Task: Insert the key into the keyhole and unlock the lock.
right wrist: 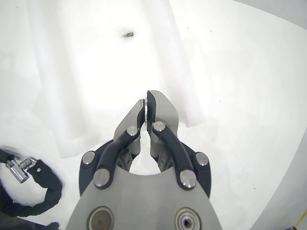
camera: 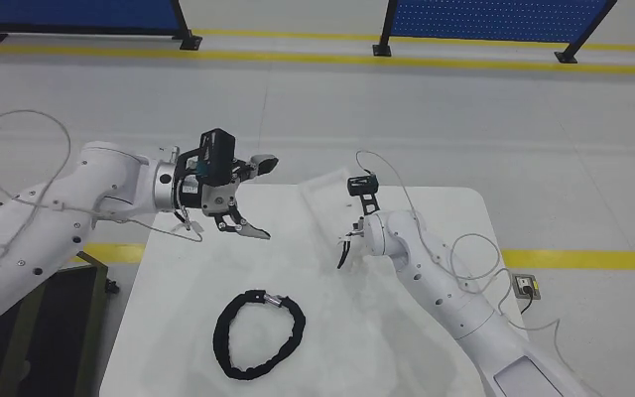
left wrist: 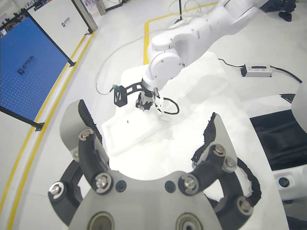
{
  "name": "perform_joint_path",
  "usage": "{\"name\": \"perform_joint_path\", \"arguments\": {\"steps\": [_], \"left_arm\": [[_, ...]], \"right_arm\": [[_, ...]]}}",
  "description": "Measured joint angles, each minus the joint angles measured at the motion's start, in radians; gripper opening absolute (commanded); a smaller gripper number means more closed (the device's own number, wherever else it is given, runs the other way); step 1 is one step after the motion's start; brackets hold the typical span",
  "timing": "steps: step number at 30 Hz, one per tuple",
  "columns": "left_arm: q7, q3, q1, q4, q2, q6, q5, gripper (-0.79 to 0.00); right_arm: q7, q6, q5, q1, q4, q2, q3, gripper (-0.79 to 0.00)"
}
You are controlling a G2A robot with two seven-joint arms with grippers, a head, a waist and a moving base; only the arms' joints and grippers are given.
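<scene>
A black fabric-covered chain lock (camera: 260,335) lies looped on the white table, its silver lock body (camera: 266,296) at the loop's far side. The lock body (right wrist: 20,168) lies well away from my right gripper. My right gripper (right wrist: 146,107) is shut on a thin silver key (right wrist: 145,112), seen edge-on between the pads, low over the near end of a white foam tray (right wrist: 96,48). In the top view the right gripper (camera: 345,248) hangs to the right of the lock. My left gripper (camera: 260,198) is held above the table's far left, open and holding nothing, its fingers (left wrist: 88,118) spread wide.
The shallow white foam tray (camera: 327,198) sits at the table's far middle, with a small dark speck (right wrist: 128,34) inside. A grey power box (left wrist: 256,70) and cable lie on the floor beyond the table. Blue barrier panels (camera: 496,18) stand far behind.
</scene>
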Motion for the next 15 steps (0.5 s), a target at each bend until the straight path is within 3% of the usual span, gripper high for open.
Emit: {"name": "perform_joint_path", "arguments": {"steps": [7, 15], "left_arm": [[0.067, -0.001, 0.090, 0.232, -0.140, 0.017, 0.144, 0.000], [0.034, -0.001, 0.101, 0.516, -0.317, -0.046, 0.202, 0.000]], "right_arm": [[0.008, -0.016, -0.015, -0.007, -0.004, -0.003, 0.022, -0.785], [0.009, -0.040, -0.021, -0.016, -0.006, -0.010, 0.030, -0.785]]}}
